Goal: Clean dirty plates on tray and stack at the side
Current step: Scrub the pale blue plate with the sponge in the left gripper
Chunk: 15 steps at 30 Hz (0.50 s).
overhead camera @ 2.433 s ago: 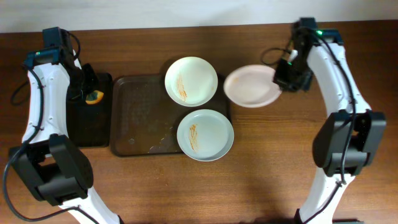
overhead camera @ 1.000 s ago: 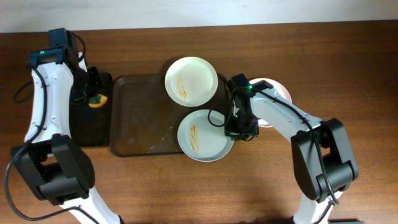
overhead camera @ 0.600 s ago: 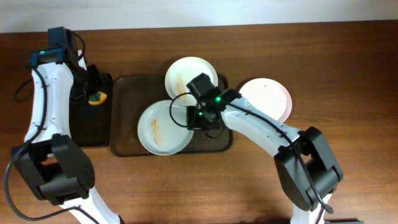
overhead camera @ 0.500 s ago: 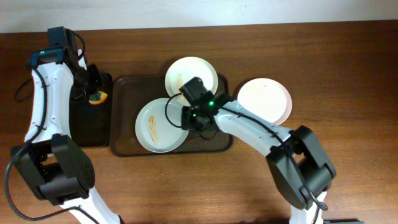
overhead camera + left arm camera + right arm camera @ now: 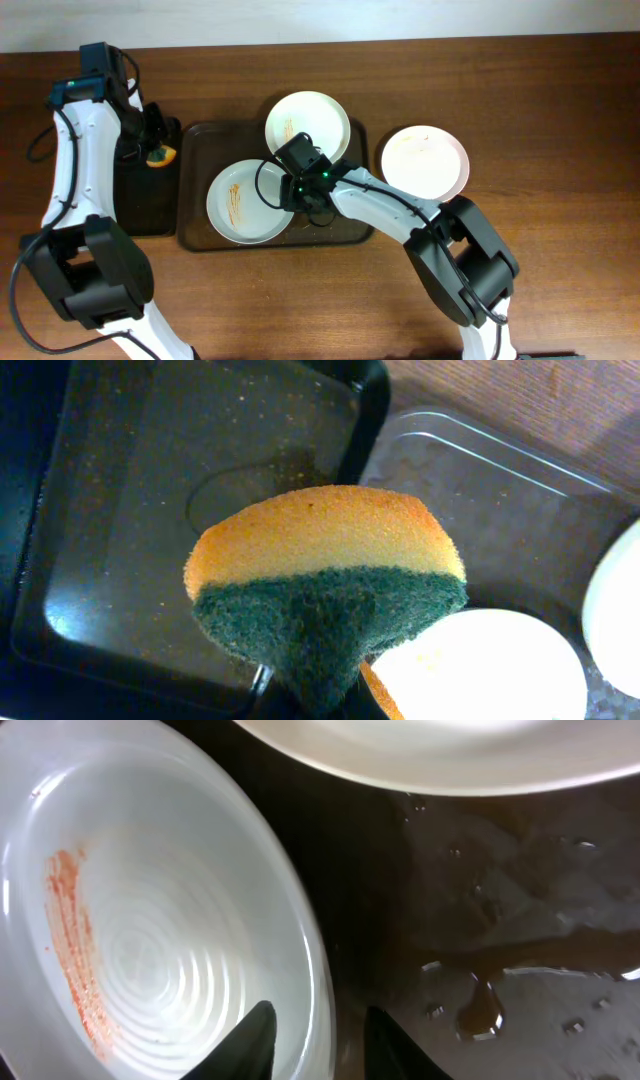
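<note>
Left hand (image 5: 148,135) closed on sponge (image 5: 325,580), orange body with green scouring face, held over black tray (image 5: 140,205) near the counter's (image 5: 560,270) left edge; right hand (image 5: 325,1045) parted a little, fingers (image 5: 255,1040) straddling the right rim of streaked plate (image 5: 245,200), not clamped on it; that plate lies at the middle of the tray's (image 5: 200,165) near edge; second plate (image 5: 307,128), also streaked, overhangs the tray's far right corner; third plate (image 5: 425,162) on counter just right of tray; droplets (image 5: 480,1015) on tray floor.
</note>
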Available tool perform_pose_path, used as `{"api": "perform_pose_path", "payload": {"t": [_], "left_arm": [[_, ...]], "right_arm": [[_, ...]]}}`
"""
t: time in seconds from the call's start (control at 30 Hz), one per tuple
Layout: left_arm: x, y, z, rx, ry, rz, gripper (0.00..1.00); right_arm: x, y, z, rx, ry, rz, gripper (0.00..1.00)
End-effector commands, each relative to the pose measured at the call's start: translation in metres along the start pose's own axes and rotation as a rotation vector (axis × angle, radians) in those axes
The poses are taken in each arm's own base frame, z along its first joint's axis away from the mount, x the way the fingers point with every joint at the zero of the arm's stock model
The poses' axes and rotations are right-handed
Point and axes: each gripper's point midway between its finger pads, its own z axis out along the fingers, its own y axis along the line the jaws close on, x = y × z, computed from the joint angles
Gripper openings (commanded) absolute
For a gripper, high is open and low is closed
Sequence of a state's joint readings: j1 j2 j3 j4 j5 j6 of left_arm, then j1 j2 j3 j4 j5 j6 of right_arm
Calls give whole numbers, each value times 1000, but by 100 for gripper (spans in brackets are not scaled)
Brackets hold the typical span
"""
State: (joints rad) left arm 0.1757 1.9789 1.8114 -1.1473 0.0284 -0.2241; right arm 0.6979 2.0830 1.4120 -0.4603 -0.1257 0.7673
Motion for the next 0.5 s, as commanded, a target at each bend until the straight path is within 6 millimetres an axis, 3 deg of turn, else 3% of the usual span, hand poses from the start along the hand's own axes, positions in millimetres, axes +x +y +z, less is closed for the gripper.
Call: {"api": "perform_pose_path", "payload": {"t": [0.0, 0.1, 0.13, 0.17, 0.27, 0.37, 0.47], "left_arm": [[-1, -18, -3, 29, -10, 52, 1], [6, -28, -3, 35, 8, 75, 1], [11, -32, -3, 34, 25, 86, 1], [20, -36, -2, 31, 51, 101, 1], [44, -52, 9, 30, 117, 150, 1], [85, -79, 39, 96, 204, 279, 1], [107, -90, 70, 116, 210, 355, 1]], "right_arm": [[-4, -2, 11, -33, 26, 12, 29], [-10, -4, 17, -51, 21, 25, 19], [-11, -3, 16, -55, 16, 26, 8], [-12, -2, 16, -58, 13, 28, 4], [-12, -1, 16, -63, 13, 30, 4], [-11, 0, 16, -65, 16, 45, 4], [-10, 1, 16, -73, 23, 45, 4]]}}
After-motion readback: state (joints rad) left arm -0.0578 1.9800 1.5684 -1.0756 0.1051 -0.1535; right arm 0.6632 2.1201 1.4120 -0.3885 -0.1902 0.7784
